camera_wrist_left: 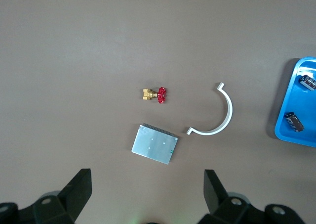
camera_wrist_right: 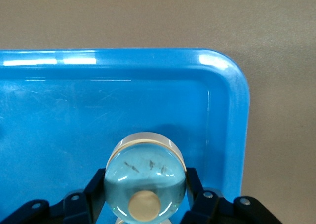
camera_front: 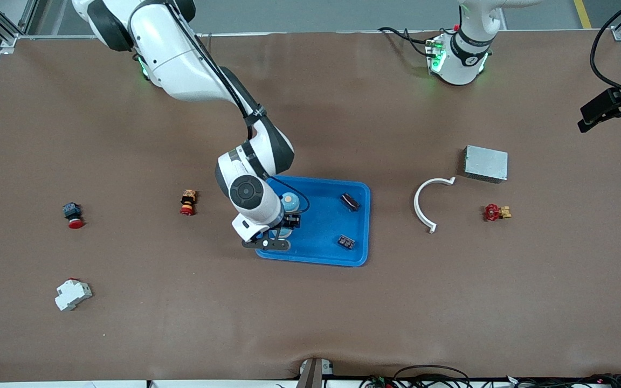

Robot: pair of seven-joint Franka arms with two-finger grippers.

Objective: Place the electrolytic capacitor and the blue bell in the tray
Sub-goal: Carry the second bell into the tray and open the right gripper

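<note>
One blue bell [camera_wrist_right: 145, 180] clamped in right gripper [camera_wrist_right: 146, 197] over tray [camera_front: 354, 223], left gripper [camera_wrist_left: 148, 194] spread, waiting.

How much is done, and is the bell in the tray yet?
Two dark capacitors already lie in the blue tray. The right hand is over the tray's corner at the right arm's end, shut on the blue bell, so the bell is nearly there but not let go yet. All that's left is releasing it. The left hand waits open above the grey box.
</note>
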